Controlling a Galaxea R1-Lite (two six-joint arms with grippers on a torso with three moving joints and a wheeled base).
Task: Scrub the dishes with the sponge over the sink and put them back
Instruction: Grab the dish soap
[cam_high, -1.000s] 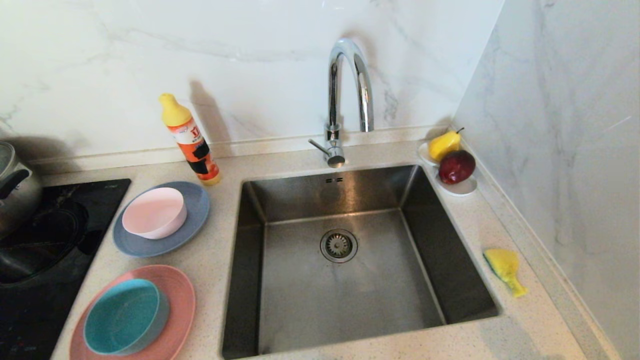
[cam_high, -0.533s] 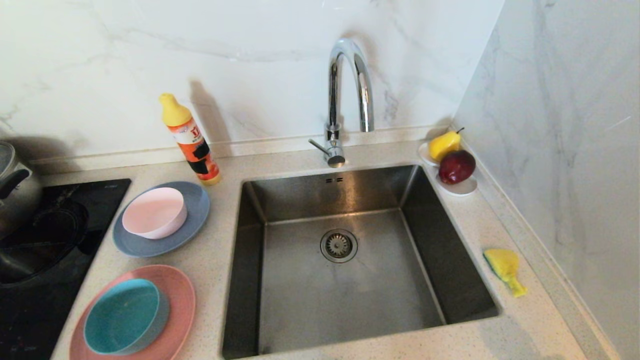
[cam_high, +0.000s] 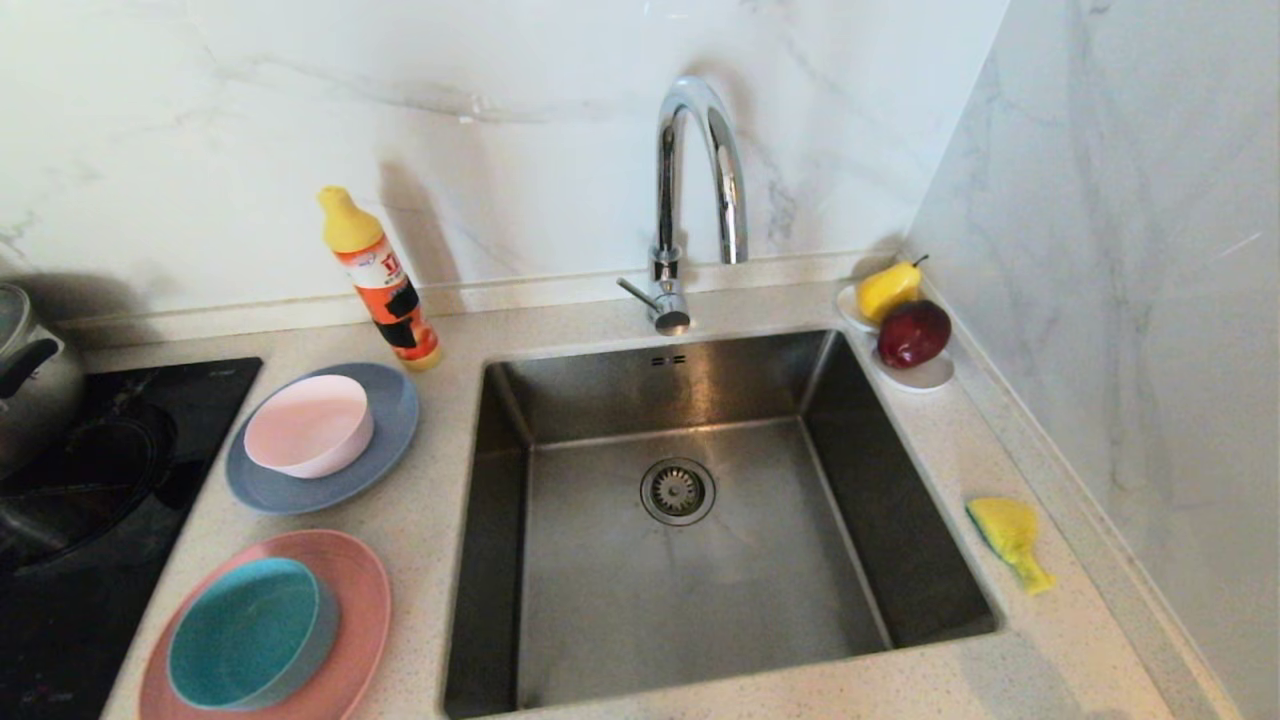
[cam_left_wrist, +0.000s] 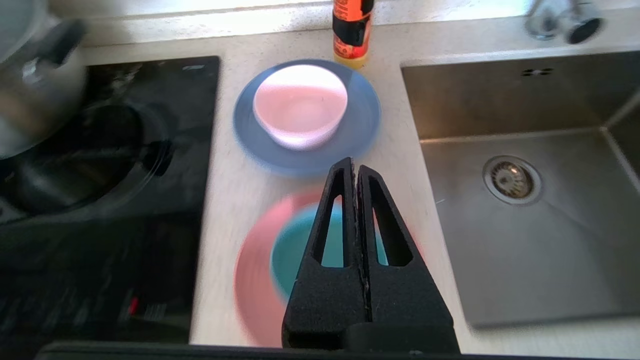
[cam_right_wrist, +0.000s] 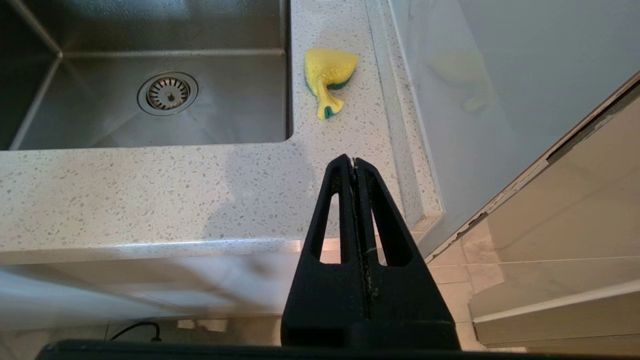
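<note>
Nearest the camera, over the counter's front edge: right gripper (cam_right_wrist: 354, 161) pinched tight, holding nothing, parked short of the sponge (cam_right_wrist: 327, 75). Sponge lying crumpled on the speckled counter (cam_right_wrist: 150, 190) just beside the sink (cam_high: 860, 450) on its right, handy for that arm, probably left there as the scrubbing tool.

On the other side, left gripper (cam_left_wrist: 356, 170) also clamped closed and empty, hanging above the near stack: teal bowl (cam_high: 250, 630) nested in the salmon-pink plate (cam_high: 365, 610), likely stacked so each piece lifts off in turn. Neither arm visible from the head.

Further back, pale pink bowl (cam_high: 310, 425) sitting in the grey-blue plate (cam_high: 395, 420), same arrangement, both stacks left of the basin and near its rim for a short carry.

Basin bare, drain in the middle. No dish over it yet; scrubbing not begun.

Farthest off, soap bottle (cam_high: 380, 280) upright by the wall and faucet (cam_high: 690, 200) arched over the sink's back edge.
</note>
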